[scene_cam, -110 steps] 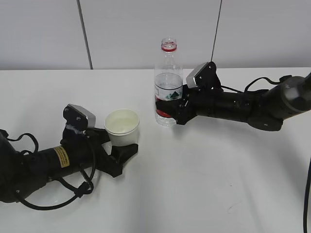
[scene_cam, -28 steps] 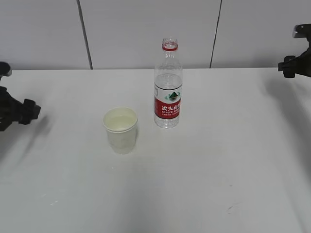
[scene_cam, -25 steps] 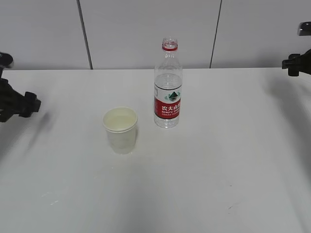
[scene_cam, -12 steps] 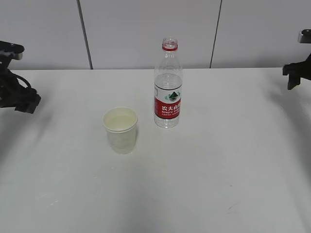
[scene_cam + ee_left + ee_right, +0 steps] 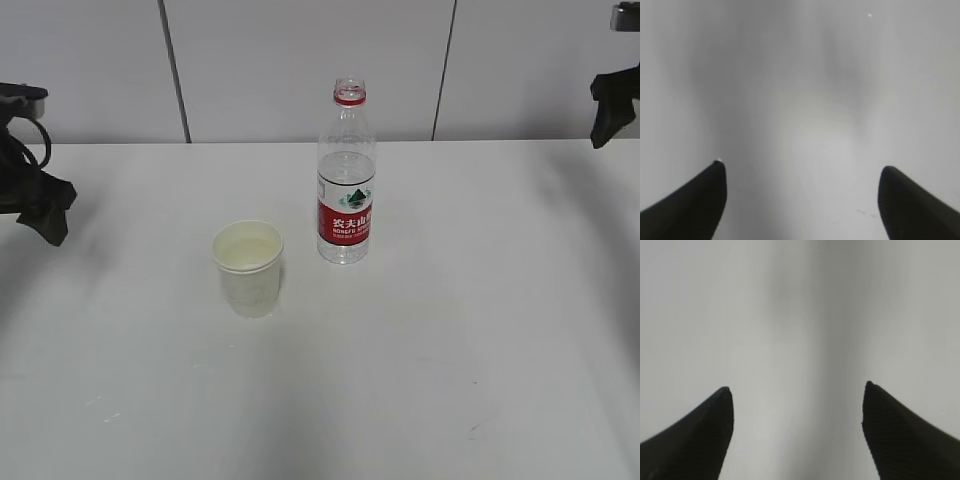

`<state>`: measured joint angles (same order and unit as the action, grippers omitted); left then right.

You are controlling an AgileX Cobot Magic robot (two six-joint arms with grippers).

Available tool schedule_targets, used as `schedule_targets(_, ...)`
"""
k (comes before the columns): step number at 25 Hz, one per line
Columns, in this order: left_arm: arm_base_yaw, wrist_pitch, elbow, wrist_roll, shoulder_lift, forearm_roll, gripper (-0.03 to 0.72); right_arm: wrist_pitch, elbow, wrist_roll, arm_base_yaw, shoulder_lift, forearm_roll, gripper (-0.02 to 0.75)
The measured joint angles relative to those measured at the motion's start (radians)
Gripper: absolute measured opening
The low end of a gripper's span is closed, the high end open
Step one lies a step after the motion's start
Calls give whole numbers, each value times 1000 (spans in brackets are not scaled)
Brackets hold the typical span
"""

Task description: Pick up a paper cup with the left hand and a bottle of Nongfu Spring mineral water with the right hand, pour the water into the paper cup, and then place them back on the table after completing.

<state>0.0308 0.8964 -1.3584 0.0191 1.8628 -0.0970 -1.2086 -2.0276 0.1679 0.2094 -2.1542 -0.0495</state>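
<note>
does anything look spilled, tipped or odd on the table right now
Nothing stands out. The white paper cup stands upright with pale liquid inside, and the clear plastic water bottle with the red label stands upright just behind and to its right, uncapped. No puddle shows on the white tabletop.

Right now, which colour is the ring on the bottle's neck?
Red, best seen in the exterior view: ring on the bottle.

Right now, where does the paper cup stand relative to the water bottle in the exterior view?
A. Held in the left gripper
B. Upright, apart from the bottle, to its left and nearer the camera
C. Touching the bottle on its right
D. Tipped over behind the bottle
B: the paper cup stands upright on the table, with a clear gap to the bottle behind and to its right.
</note>
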Motion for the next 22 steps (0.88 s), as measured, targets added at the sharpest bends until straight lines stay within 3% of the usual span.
schedule_targets(3, 0, 90, -35, 49, 0, 66, 563, -15, -42, 26, 0, 0, -32, 592)
schedule_targets(12, 0, 235, -51, 92, -75, 134, 563, -24, -54, 33, 0, 10, -153, 592)
schedule_targets(22, 0, 317, -51, 95, -238, 147, 563, -25, 100, 61, 0, 244, -169, 592)
